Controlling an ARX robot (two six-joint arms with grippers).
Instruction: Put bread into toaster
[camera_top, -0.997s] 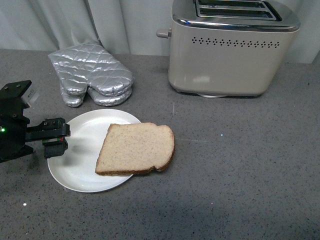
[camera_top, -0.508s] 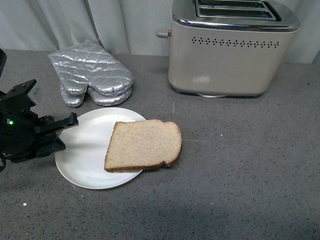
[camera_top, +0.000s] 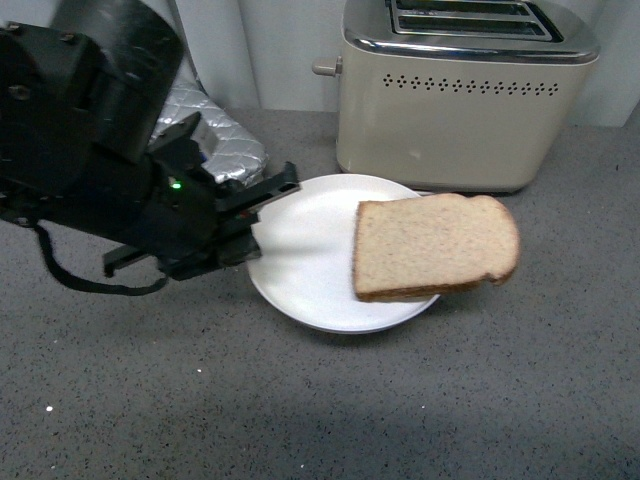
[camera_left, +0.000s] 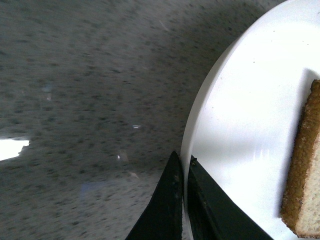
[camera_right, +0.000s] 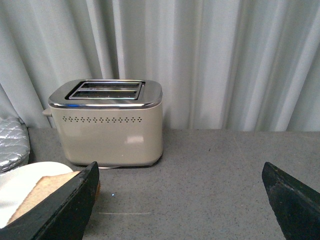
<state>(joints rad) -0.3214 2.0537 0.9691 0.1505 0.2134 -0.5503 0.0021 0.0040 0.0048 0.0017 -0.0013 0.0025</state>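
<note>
Since a second ago, your left arm has swung in from the left edge and carried the white plate (camera_top: 310, 250) rightward, close up to the toaster (camera_top: 465, 110), and the bread (camera_top: 435, 245) has come along with it. At far left in the front view, the black left arm fills the corner and hides most of a silver quilted oven mitt (camera_top: 225, 145). The left gripper (camera_top: 268, 205) is pinching the plate's left rim. The left wrist view shows its two fingers pressed together on either side of that rim. The bread lies flat on the plate's right half, its rounded end hanging past the rim over the grey bench (camera_top: 400, 400). Just behind the plate stands the cream toaster, slots facing up. In the right wrist view, the right gripper (camera_right: 180, 172) has its fingers spread wide, holding nothing.
</note>
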